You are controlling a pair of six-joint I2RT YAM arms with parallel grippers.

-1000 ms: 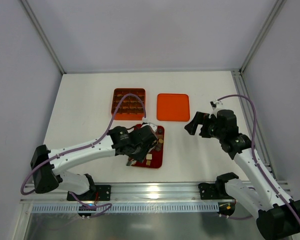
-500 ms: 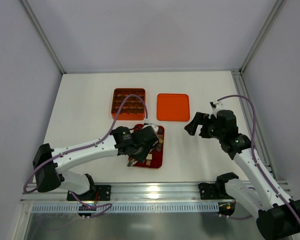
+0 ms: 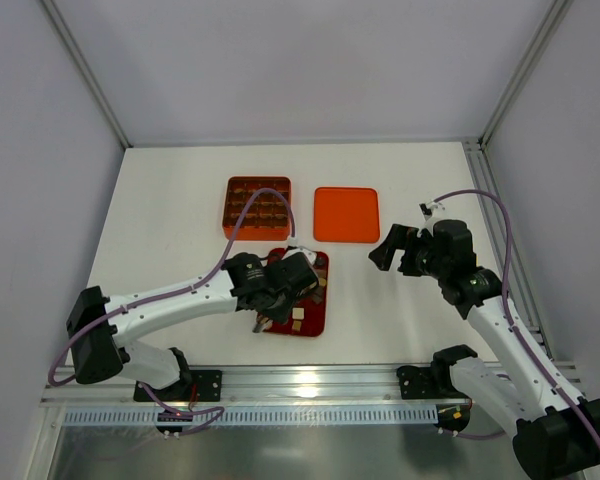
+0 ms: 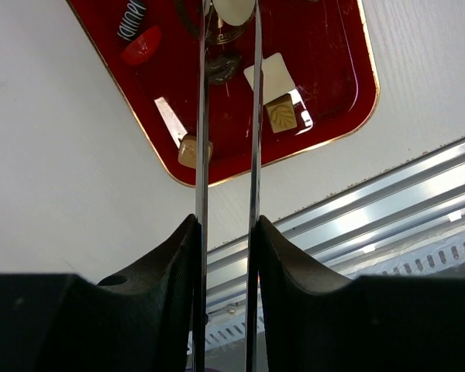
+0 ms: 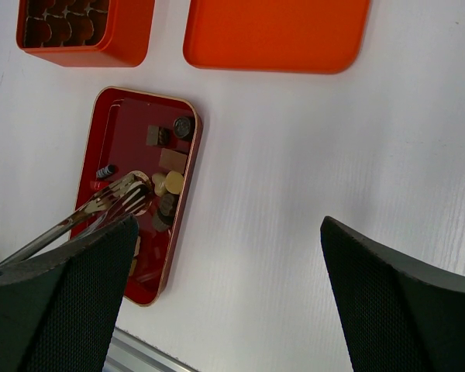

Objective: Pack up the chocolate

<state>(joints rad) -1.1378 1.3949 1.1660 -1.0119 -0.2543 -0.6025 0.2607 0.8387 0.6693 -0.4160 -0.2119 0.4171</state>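
One white table [image 3: 170,200] carries everything. On it, the flat orange lid [image 3: 345,214] lies beyond the right gripper [image 5: 229,298] and to its left, well apart from it. Farther left, just beside the lid, stands the orange box [image 3: 257,207] with its grid of cells; dark rounded shapes [image 5: 58,29] fill the cells seen from the right wrist. Directly ahead of the left gripper [image 4: 225,229], and to the left of the right one, lies the dark red tray [image 4: 333,85], its near corner close to the metal rail [image 4: 387,209] at the table's edge.

The right gripper hangs above bare table, jaws spread wide with nothing between them. The left gripper is clamped on thin metal tongs [image 4: 254,139], a finger pressed against each blade. The blades run forward from the fingers, narrowly apart, and their tips reach over the tray's middle.

The chocolate [image 5: 173,181] lies loose in the tray around the tong tips. A tan square [image 4: 280,115] sits just right of the blades and a tan piece [image 4: 187,152] sits by the left blade near the tray's edge. A dark round piece [image 4: 221,66] shows between the blades, with a red piece [image 4: 141,46] and a striped piece [image 4: 132,19] off to the left. Whether the tips pinch a piece cannot be told.
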